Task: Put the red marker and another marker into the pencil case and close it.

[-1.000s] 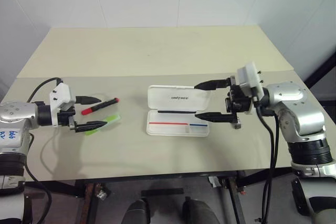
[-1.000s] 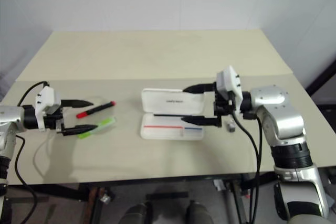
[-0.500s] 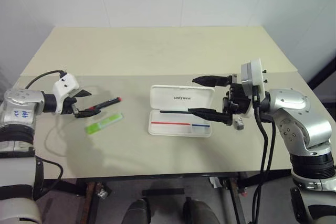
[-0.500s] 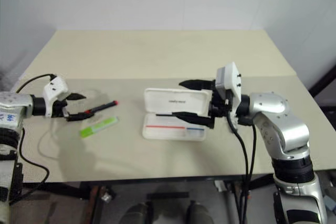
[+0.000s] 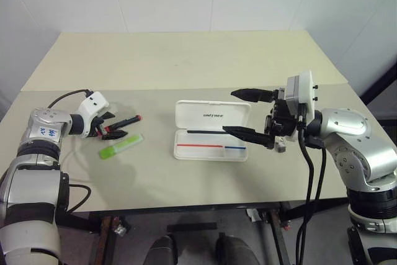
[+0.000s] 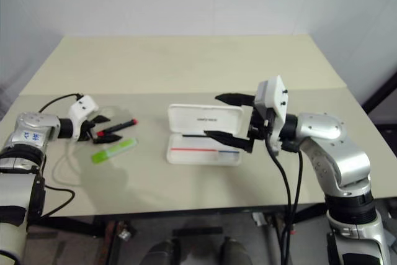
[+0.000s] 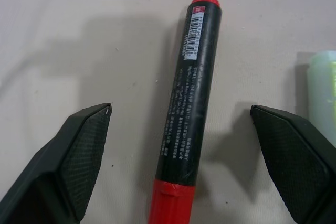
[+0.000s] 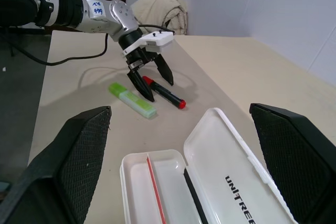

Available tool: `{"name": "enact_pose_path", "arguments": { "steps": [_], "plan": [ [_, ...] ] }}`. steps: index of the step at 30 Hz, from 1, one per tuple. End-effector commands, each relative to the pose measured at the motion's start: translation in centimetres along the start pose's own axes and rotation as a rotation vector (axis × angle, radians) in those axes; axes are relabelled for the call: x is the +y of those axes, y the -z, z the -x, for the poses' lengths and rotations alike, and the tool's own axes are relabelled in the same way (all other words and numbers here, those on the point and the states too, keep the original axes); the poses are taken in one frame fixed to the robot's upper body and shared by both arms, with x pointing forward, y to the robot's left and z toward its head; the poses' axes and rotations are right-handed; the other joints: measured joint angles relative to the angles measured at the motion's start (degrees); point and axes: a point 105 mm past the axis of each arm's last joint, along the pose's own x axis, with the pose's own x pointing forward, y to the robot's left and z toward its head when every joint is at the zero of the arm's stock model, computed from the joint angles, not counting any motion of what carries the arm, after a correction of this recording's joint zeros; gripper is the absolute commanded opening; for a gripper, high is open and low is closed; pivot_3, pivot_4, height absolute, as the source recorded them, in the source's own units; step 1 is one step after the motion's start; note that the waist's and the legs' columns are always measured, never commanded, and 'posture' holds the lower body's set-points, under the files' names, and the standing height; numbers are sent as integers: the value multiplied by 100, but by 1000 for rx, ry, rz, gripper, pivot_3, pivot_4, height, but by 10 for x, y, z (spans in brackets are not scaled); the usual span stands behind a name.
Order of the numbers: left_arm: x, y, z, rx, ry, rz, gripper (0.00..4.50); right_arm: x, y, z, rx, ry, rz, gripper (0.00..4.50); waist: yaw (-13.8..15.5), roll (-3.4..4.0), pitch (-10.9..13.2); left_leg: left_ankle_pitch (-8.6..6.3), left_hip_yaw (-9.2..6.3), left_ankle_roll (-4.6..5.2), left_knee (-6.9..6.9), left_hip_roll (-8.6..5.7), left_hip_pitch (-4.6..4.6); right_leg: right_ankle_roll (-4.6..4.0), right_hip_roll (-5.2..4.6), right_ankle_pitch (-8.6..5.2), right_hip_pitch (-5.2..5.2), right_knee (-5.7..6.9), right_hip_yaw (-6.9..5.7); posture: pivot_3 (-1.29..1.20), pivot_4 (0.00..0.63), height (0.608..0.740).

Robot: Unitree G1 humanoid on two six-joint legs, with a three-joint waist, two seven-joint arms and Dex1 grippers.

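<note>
Head views: a matte beige table (image 5: 186, 60) carries the pencil case (image 5: 212, 130), a flat white hard shell with rounded corners, lid open and leaning back, tray holding no markers. The red marker (image 5: 124, 121) lies left of the case; the chunky lime-green marker (image 5: 121, 145) lies just beside it. The left gripper (image 5: 110, 125), which hung beside the markers a second ago, now straddles the red marker. The right gripper (image 5: 248, 113) hovers spread wide over the case, unchanged.

Left wrist view: textured black fingers (image 7: 79, 156) stand apart either side of the glossy black-bodied marker, not touching.

Right wrist view: the lid reads UNITREE.
</note>
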Motion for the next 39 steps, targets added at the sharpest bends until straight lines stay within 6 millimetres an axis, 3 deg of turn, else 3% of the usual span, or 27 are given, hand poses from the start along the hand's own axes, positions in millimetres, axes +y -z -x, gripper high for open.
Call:
{"name": "enact_pose_path", "arguments": {
  "steps": [1,9,10,16,21,26,33,39],
  "plan": [
    [5,5,4,13,-42,19,3318,0,-13,7,-25,27,46,4500,0,0,0,0,0,0,1,0,0,0,0,0,0,1,0,0,150,740],
    [5,12,8,68,-32,-24,706,0,-14,9,-21,39,46,4500,-14,0,0,1,2,-1,1,3,7,0,1,0,-1,10,5,0,150,740],
    [6,12,8,67,-33,-27,568,-1,-13,9,-20,39,45,4500,-14,0,0,1,2,-1,1,3,7,0,1,0,-1,11,6,0,150,740],
    [9,-9,15,41,1,-101,566,-3,-10,7,-19,35,43,4500,-15,-1,0,1,8,-1,0,2,5,0,1,0,-5,10,11,0,150,740],
    [12,-41,29,-14,45,-214,566,-6,-5,8,-11,33,39,4500,-2,-21,11,0,15,-1,-2,-1,-5,0,3,0,-17,8,14,0,150,740],
    [3,-64,45,-44,160,-334,566,-9,0,7,-6,29,36,4500,-4,-30,16,0,19,0,-4,0,-5,0,2,0,-17,2,16,0,150,740],
    [-36,-82,48,-87,414,-415,566,-11,7,4,-1,17,34,4500,-12,-31,18,0,23,0,-6,4,-5,0,2,0,-18,2,24,0,150,740],
    [-88,-104,20,-199,540,-409,566,-14,14,11,25,44,37,4500,1,-32,18,-1,28,3,0,6,-3,2,1,1,-18,9,40,0,150,740]
  ]
}}
